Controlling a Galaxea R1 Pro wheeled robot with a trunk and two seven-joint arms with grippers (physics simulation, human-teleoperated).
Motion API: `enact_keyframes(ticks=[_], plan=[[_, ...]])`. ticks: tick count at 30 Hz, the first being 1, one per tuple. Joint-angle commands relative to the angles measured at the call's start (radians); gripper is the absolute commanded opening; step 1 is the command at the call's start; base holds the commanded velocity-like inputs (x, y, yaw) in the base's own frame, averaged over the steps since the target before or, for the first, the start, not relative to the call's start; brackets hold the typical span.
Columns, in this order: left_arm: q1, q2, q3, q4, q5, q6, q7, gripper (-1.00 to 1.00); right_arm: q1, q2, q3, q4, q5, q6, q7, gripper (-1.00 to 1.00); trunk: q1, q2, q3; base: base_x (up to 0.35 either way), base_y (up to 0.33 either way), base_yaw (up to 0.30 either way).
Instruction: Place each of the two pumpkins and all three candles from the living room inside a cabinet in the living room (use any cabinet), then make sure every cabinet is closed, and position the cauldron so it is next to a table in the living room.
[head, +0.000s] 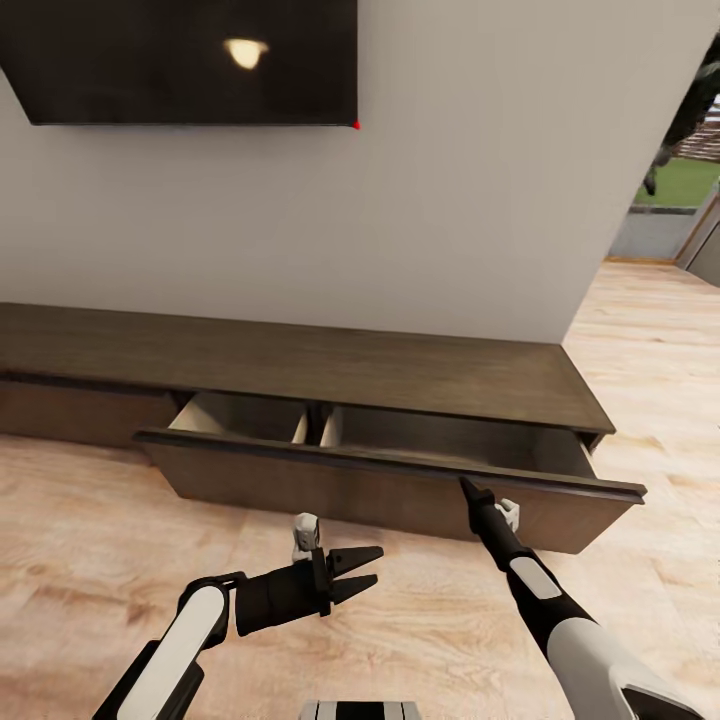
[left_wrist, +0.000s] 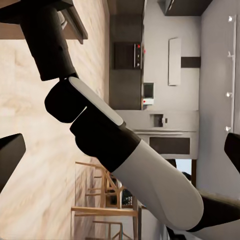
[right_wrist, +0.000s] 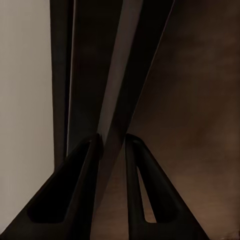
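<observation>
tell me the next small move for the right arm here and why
Probably a short pull back toward the robot, to slide the drawer further open. The right gripper has its jaws closed over the top edge of the cabinet drawer front, which stands only partly out. No pumpkins or candles are visible inside it.

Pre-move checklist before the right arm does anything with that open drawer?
1. Drawer of the cabinet open: ok.
2. Right gripper astride the drawer front's top edge, one finger each side: ok.
3. Firm clamp on the edge: cannot tell.
4. Left gripper open, empty, hovering over the floor apart from the drawer: ok.
5. Pumpkins and candles stowed: cannot tell; the visible drawer interior looks bare.
6. All cabinets closed: not ok.
</observation>
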Motion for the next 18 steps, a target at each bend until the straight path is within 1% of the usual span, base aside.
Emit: enact_keyframes(ticks=[1, 15, 18], plan=[[0.0, 0.001, -0.001, 0.0, -0.006, 0.001, -0.007, 1.0, 0.0, -0.009, -0.021, 0.001, -0.021, 0.011, 0.008, -1.0, 0.0, 0.0, -0.001, -0.176, 0.0, 0.0], [0.0, 0.001, 0.0, -0.001, -0.006, 0.001, -0.007, 1.0, 0.0, -0.009, -0.021, -0.001, -0.02, 0.01, 0.008, -1.0, 0.0, 0.0, -0.001, -0.145, 0.0, 0.0], [0.0, 0.001, 0.0, -0.001, -0.006, 0.001, -0.007, 1.0, 0.0, -0.009, -0.021, -0.001, -0.02, 0.01, 0.008, -1.0, 0.0, 0.0, -0.001, -0.067, 0.0, 0.0]])
